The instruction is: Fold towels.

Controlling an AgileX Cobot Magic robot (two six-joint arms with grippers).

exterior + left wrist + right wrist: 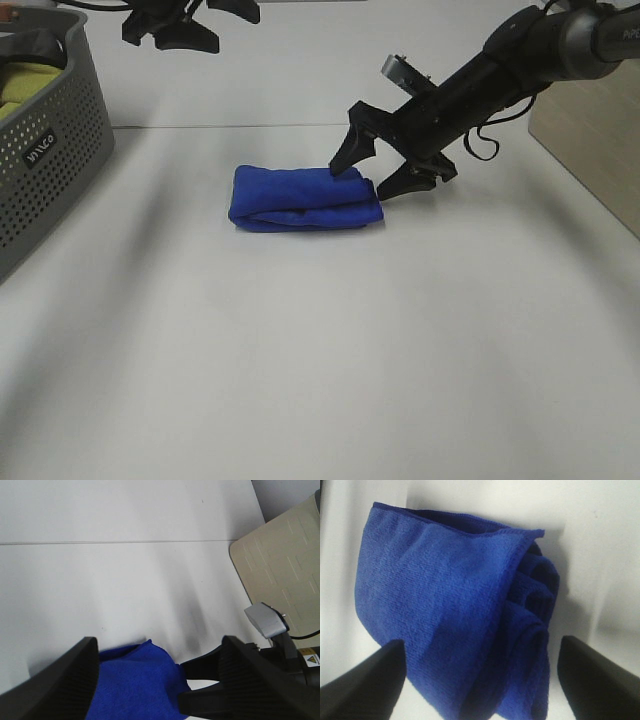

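Straddling folded towel [303,199] end — R fingers [352,150] wide, L fingers [60,680] part open, empty

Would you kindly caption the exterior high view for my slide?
Right end effector open at the folded blue towel on the white table.

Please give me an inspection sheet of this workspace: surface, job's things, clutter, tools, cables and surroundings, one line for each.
Surface: white table, bare in front.
Job's things: royal-blue plush towel, folded in layers, lying flat at the middle.
Clutter: grey perforated plastic basket at the left edge, yellow-green cloth inside.
Tools: right tool open, straddling the towel's right end; left tool open, raised at the back.
Cables: black cable looped on the right arm.
Surroundings: beige board at the right.
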